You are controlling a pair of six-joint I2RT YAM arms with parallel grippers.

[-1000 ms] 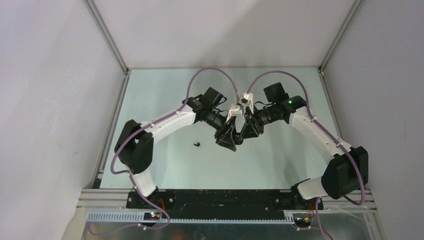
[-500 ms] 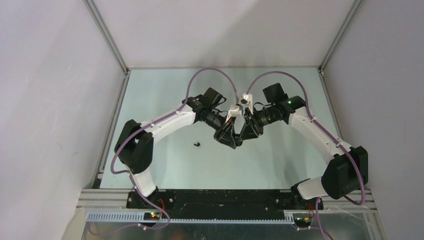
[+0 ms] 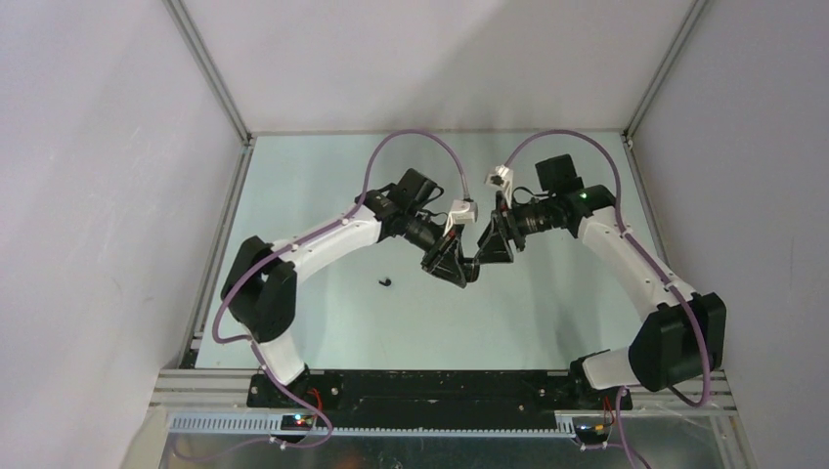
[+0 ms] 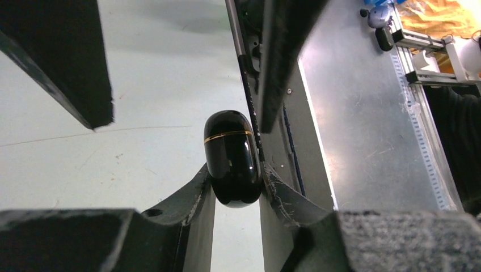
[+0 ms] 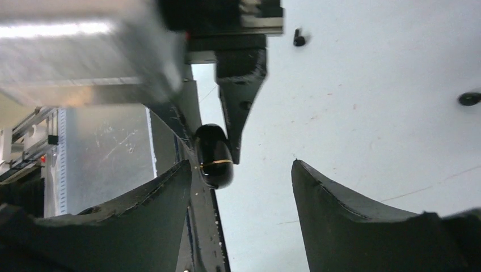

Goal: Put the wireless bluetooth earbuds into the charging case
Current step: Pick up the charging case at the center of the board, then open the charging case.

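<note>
Left jaws are pinched tight on the lower end of a glossy black egg-shaped charging case with a thin gold band round it, so the left gripper has it held. The right gripper sits right up against it, jaws spread wide and the case just by one finger, not clamped. Further out on the pale green table, one tiny black earbud lies on its own, well off to the left of both grippers.
</note>
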